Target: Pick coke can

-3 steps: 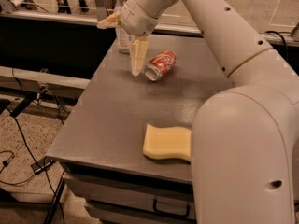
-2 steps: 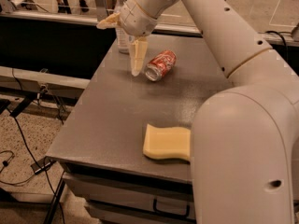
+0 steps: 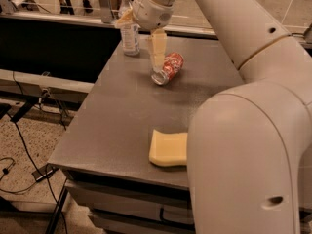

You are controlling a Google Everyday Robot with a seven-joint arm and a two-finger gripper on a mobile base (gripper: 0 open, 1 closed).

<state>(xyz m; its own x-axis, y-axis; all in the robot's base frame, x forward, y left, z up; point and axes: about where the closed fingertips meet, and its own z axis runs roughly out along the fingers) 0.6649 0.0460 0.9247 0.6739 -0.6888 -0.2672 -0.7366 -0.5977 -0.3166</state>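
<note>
Coke can (image 3: 169, 67) lies on its side on the worktop (image 3: 122, 116): a red body with white lettering, one silver end turned toward the near edge. It sits just beside the tip of the gripper's lower finger (image 3: 157, 50), on the side away from the water bottle (image 3: 129, 32); I cannot tell whether finger and can touch. The gripper (image 3: 138, 46) hangs over the far part of the worktop with its jaws spread wide and nothing between them. One cream finger points down at the can and the other juts out in front of the bottle.

The bottle stands upright just behind the gripper, clear with a white cap, close to the far edge. The worktop is flat, dull grey and matte. A yellow sponge (image 3: 168, 147) lies well apart from the gripper, near the front edge and partly hidden by the robot's white arm (image 3: 243, 145).

Between the gripper and the sponge the grey surface is bare. Below the side edge beyond the bottle is a speckled floor with black cables (image 3: 17, 145), and behind the far edge is a pale rail (image 3: 53, 48)
</note>
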